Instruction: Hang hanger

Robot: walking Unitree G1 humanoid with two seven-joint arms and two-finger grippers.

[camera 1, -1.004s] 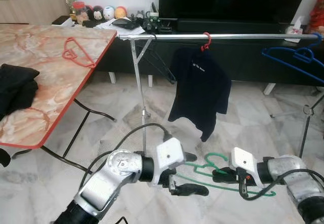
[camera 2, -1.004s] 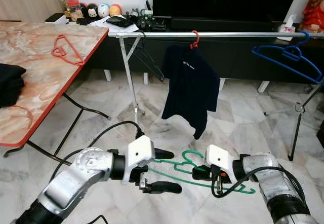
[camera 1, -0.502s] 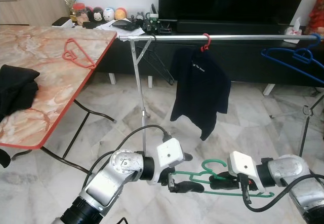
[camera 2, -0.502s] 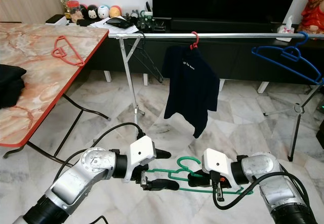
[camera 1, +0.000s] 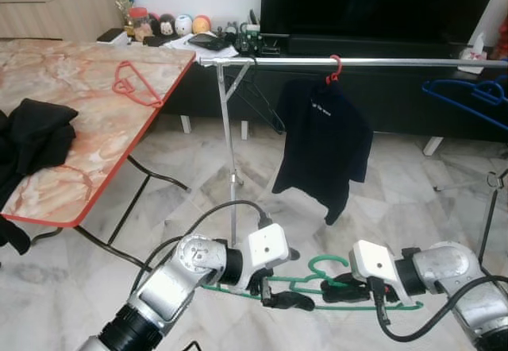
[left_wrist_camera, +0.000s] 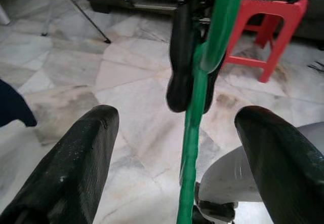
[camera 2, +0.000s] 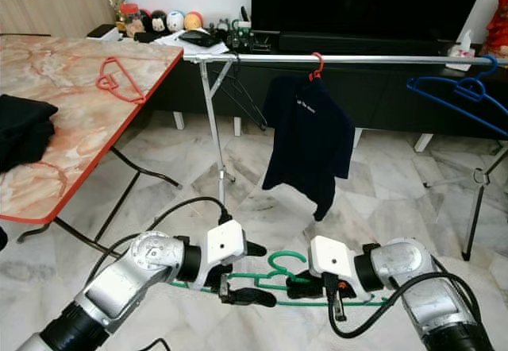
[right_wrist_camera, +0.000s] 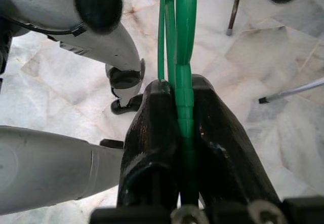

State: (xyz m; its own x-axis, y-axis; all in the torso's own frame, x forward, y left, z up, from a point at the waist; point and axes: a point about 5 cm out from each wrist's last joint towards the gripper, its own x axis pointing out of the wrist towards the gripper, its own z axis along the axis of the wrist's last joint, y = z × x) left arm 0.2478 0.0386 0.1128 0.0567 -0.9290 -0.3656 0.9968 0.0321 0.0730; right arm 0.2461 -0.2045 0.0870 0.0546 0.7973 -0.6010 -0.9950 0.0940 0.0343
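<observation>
Two grippers meet high over the floor at a green hanger (camera 1: 317, 275). The left gripper (camera 1: 279, 279) has its fingers spread wide, the hanger's bar between them. The right gripper (camera 1: 337, 289), just beside, is clamped tight on the hanger, in front of the rail (camera 1: 381, 63).

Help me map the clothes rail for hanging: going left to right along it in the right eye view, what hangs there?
Dark empty hangers near the left post → red hanger carrying the dark shirt → blue hanger at the right end.
</observation>
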